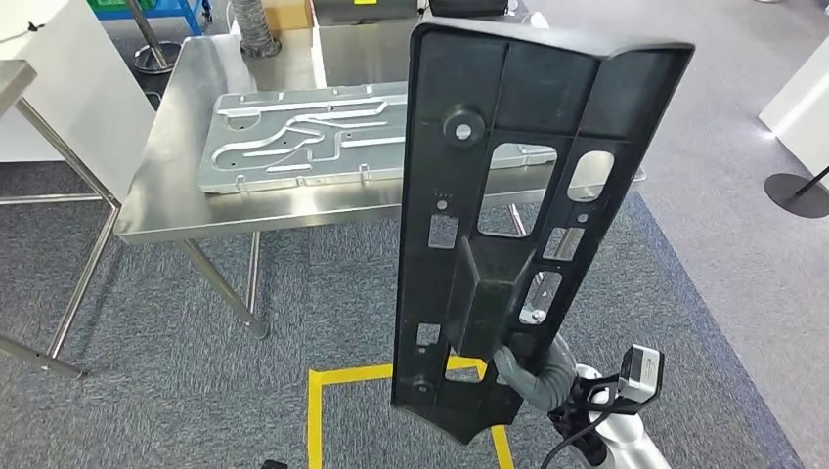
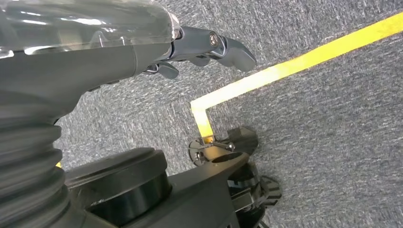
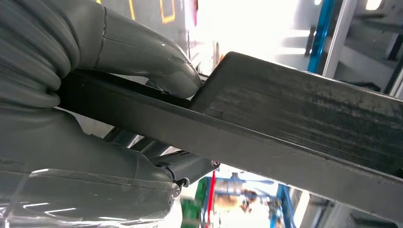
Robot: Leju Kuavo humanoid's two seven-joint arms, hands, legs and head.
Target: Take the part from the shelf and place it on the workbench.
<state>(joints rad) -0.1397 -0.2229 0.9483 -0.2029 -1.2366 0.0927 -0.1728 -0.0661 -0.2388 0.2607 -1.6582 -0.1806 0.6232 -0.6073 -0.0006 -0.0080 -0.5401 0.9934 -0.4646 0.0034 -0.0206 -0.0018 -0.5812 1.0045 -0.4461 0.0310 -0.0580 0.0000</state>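
Note:
A long black plastic part with several cut-outs stands upright in front of me, held near its lower end by my right hand. In the right wrist view the thumb and fingers clamp the part's dark edge. Beyond it stands the steel workbench, with a grey metal plate lying on it. My left hand hangs over the carpet, holding nothing, its fingers loosely extended.
Yellow tape marks a square on the grey carpet just before me. A white cabinet stands at the left of the bench. A black stand base sits at the far right.

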